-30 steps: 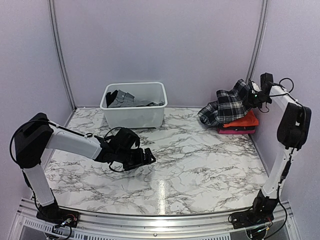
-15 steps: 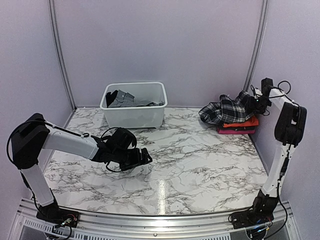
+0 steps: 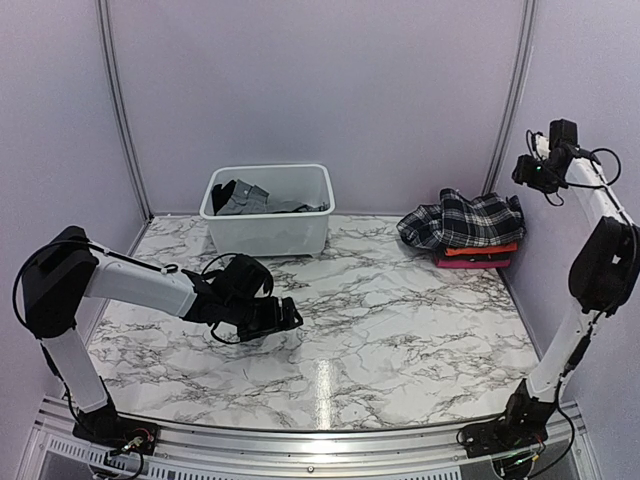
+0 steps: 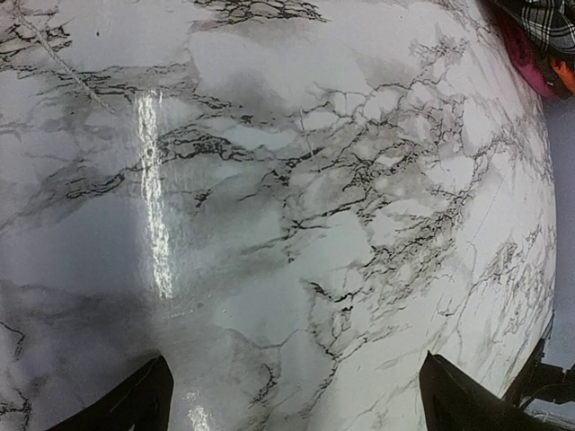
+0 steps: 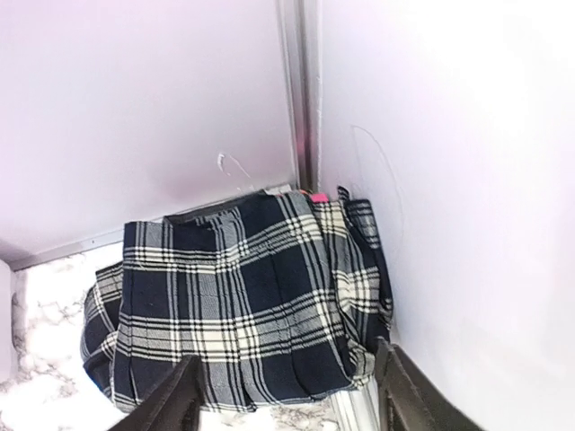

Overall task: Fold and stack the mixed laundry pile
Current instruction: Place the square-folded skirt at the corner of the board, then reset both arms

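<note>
The black-and-white plaid skirt lies on top of a stack at the back right corner, over a folded orange garment and a pink one. It shows in the lower middle and left of the right wrist view. My right gripper is open and empty, raised above and to the right of the stack; its fingers frame the skirt from above. My left gripper is open and empty, low over the marble table at centre left. Dark grey cloth lies in the white tub.
The white plastic tub stands at the back, left of centre. Lilac walls close in the back and both sides, and the stack sits tight in the right corner. In the left wrist view only marble shows, with the stack's edge at top right.
My right gripper has let go of the plaid skirt and risen up and to the right. The skirt has dropped and settled flatter on the stack. The left arm has barely moved.
</note>
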Robot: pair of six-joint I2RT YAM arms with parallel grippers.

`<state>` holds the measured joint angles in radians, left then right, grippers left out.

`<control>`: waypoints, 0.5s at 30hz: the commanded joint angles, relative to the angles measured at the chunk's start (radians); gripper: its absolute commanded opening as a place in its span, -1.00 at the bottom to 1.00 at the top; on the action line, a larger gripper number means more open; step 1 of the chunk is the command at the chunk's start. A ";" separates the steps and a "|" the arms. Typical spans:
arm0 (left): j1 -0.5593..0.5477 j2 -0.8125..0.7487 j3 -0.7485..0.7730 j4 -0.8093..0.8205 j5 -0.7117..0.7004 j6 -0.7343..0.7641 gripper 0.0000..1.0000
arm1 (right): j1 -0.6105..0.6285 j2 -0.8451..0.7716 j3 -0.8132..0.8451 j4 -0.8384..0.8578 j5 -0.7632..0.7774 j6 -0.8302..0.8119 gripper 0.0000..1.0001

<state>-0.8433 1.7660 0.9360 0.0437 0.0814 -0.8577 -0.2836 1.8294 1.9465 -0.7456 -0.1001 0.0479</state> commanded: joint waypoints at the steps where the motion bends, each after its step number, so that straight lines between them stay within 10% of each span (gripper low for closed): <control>1: 0.015 -0.021 0.023 -0.075 0.011 0.037 0.98 | 0.018 0.054 -0.014 0.022 -0.089 0.003 0.08; 15: 0.039 -0.158 0.111 -0.184 -0.115 0.177 0.98 | -0.027 0.294 -0.040 0.064 -0.082 0.035 0.04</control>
<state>-0.8104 1.6718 0.9985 -0.0597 0.0425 -0.7544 -0.2790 2.0937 1.9118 -0.7101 -0.1974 0.0620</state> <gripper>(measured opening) 0.989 0.508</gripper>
